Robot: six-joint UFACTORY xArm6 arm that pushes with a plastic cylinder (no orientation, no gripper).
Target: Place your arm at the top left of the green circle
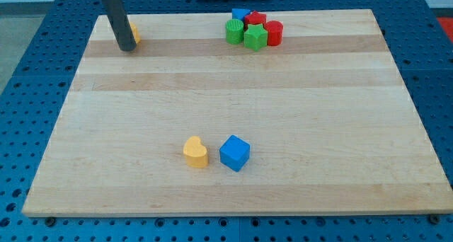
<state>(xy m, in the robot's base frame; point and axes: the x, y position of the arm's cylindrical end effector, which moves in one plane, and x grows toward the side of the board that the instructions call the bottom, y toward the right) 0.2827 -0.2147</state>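
Note:
The green circle (233, 31) is a short green cylinder at the view's top centre, at the left end of a tight cluster of blocks. My tip (127, 49) rests on the board near the view's top left corner, far to the left of the green circle. A yellow block (134, 34) sits right behind the rod, mostly hidden, so its shape cannot be made out.
The cluster also holds a green star-like block (255, 37), a red cylinder (274, 32), a red block (256, 19) and a blue block (241, 15). A yellow heart (195, 153) and a blue cube (234, 153) sit side by side near the bottom centre.

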